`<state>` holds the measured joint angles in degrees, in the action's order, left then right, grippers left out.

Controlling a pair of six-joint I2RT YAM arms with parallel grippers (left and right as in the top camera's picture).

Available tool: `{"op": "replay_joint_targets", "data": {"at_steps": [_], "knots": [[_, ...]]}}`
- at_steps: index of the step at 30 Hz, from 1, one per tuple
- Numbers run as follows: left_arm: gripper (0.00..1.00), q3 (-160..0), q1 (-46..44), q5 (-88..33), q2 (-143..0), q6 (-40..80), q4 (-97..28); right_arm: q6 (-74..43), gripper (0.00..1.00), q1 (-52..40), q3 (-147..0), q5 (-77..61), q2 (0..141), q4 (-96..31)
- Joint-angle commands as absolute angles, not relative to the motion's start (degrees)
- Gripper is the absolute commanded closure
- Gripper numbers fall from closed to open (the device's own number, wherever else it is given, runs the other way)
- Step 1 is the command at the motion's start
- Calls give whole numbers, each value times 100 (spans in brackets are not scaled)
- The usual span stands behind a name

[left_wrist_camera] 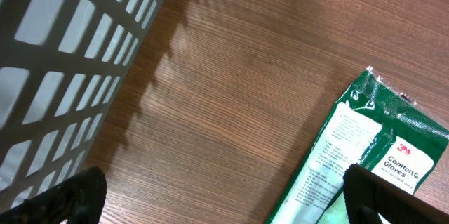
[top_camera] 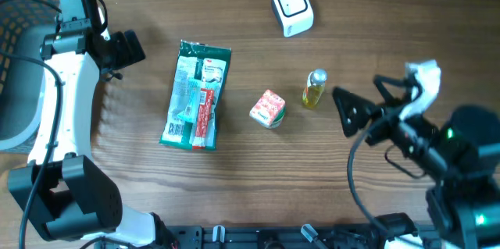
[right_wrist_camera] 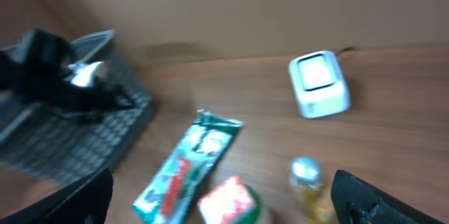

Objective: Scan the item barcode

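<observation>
Three items lie on the wooden table: a green glove packet [top_camera: 195, 95], a small red-and-white box [top_camera: 268, 108] and a little yellow bottle [top_camera: 314, 89]. The white barcode scanner [top_camera: 292, 8] stands at the far edge. My left gripper [top_camera: 131, 48] hovers open, left of the packet's top end. In the left wrist view the packet [left_wrist_camera: 365, 161] reaches in beside the right fingertip [left_wrist_camera: 393, 199]. My right gripper [top_camera: 345, 112] is open and empty, just right of the bottle. Its blurred wrist view shows the bottle [right_wrist_camera: 309, 182], box [right_wrist_camera: 228, 203], packet [right_wrist_camera: 189, 168] and scanner [right_wrist_camera: 319, 83] ahead.
A grey mesh basket [top_camera: 16, 62] sits on the table's left side, close to the left arm; its wall [left_wrist_camera: 63, 55] fills the left of the left wrist view. Bare wood lies between the items and the scanner.
</observation>
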<state>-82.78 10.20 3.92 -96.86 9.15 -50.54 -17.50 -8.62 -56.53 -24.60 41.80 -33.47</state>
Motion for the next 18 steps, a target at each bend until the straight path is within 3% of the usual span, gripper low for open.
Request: {"op": "replay_joint_targets", "data": {"at_steps": [1, 2, 3, 4, 5, 6, 8, 12, 18], "knots": [[0, -8320, 1039, 346, -9675, 928, -5039, -2934, 0, -854, -5778, -3363, 4783, -3267], [0, -8320, 1041, 346, -9675, 928, -5039, -3153, 0, -854, -5774, -3489, 4936, -3267], [0, -8320, 1039, 346, -9675, 928, -5039, -3146, 11, -854, -5774, -3712, 5122, -3256], [0, -8320, 1039, 346, -9675, 928, -5039, -3148, 42, -856, -5774, -3857, 5315, -3273], [0, -8320, 1039, 346, -9675, 928, -5039, -3159, 65, -882, -5774, -3907, 5463, -3345], [0, -8320, 1039, 346, -9675, 928, -5039, -3173, 75, -947, -5774, -3889, 5618, -3463], [0, -8320, 1039, 346, -9675, 928, -5039, -3175, 78, -1262, -5774, -3457, 5896, -3811], [0, -8320, 1039, 346, -9675, 928, -5039, -3374, 65, -2226, -5774, -1949, 6248, -4283], [0, -8320, 1039, 346, -9675, 928, -5039, -4261, 54, -3835, -5774, 14, 7017, -4125]]}}
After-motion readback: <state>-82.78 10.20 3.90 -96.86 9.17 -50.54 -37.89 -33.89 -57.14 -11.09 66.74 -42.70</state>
